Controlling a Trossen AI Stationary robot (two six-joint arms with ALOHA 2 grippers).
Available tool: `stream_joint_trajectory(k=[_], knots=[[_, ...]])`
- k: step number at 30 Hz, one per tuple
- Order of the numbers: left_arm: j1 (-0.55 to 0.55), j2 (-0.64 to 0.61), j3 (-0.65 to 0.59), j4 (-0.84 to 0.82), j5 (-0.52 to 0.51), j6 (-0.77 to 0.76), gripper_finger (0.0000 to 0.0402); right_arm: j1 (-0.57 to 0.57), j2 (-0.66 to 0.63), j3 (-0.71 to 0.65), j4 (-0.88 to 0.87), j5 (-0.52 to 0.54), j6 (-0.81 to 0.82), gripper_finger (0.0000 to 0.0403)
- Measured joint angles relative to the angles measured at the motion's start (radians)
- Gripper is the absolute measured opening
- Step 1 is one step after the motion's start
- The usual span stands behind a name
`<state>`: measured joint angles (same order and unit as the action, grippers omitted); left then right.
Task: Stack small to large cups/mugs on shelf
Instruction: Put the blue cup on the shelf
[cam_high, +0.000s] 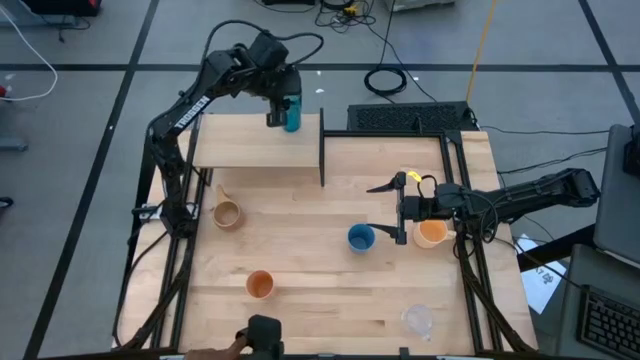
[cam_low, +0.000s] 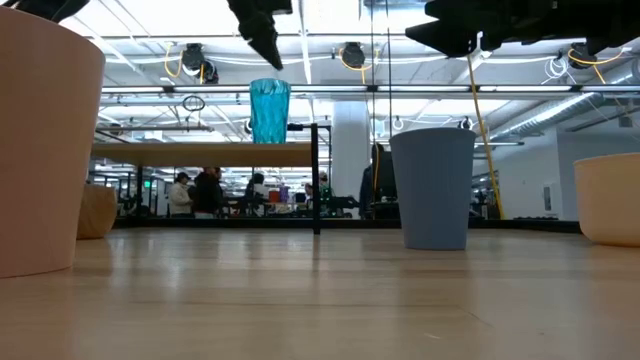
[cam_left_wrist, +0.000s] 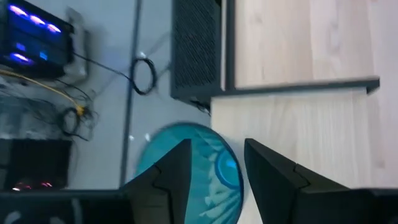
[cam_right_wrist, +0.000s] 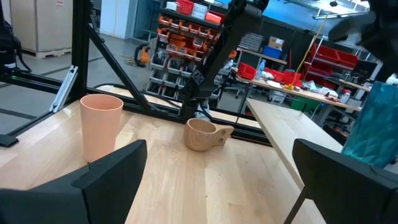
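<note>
Lighting: bright, even, from ceiling strips (cam_low: 330, 25); glare overhead in low view. Table (cam_high: 330, 260): soft shadows. Left wrist view: blurred. Near cup (cam_low: 40, 150): soft focus.

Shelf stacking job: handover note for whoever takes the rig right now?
Left gripper: above the teal tumbler, which stands on the shelf; fingers open, straddling its rim, not gripping.
Right gripper: open, empty, hovering between the blue cup and the peach mug.
On the table: tan handled mug on the left, orange cup near the front, clear cup at front right.
Done: tumbler is on the shelf.
Left: every other cup; nothing is stacked yet.
</note>
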<state>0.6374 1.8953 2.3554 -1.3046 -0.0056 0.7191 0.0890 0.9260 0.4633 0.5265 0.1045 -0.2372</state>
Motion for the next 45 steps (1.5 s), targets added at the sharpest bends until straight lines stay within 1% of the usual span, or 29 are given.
stream_joint_trajectory(k=[8,13,15,21,23,26,29,33,37,42,45], knots=[[-0.051,-0.119,0.000,0.093,-0.018,-0.084,0.0150,0.000,0.000,0.000,-0.003,0.000,0.036,0.0393],[-0.120,-0.195,0.001,0.105,-0.093,-0.216,0.0150,0.000,0.000,0.000,-0.006,0.000,0.086,0.0393],[-0.153,-0.222,0.001,0.099,-0.101,-0.284,0.0149,0.000,-0.002,0.000,-0.008,0.000,0.107,0.0393],[-0.309,-0.260,0.002,0.019,-0.105,-0.409,0.0149,0.000,-0.036,0.000,-0.021,0.000,0.221,0.0393],[-0.378,-0.260,0.001,-0.004,-0.133,-0.445,0.0149,0.000,-0.055,0.000,-0.052,0.000,0.260,0.0393],[-0.482,-0.256,-0.016,-0.016,-0.210,-0.482,0.0149,0.004,-0.086,0.000,-0.127,0.000,0.310,0.0393],[-0.578,-0.251,-0.067,-0.014,-0.278,-0.510,0.0149,0.017,-0.117,0.000,-0.230,0.000,0.352,0.0393],[-0.673,-0.253,-0.175,0.020,-0.338,-0.547,0.0149,0.039,-0.149,0.000,-0.343,0.000,0.391,0.0393],[-0.733,-0.251,-0.274,0.028,-0.368,-0.597,0.0149,0.062,-0.164,0.000,-0.431,0.000,0.394,0.0393],[-0.792,-0.253,-0.403,0.078,-0.390,-0.656,0.0149,0.080,-0.167,0.000,-0.497,-0.001,0.394,0.0393],[-0.824,-0.261,-0.460,0.080,-0.407,-0.688,0.0149,0.085,-0.167,0.000,-0.518,-0.001,0.394,0.0393]])
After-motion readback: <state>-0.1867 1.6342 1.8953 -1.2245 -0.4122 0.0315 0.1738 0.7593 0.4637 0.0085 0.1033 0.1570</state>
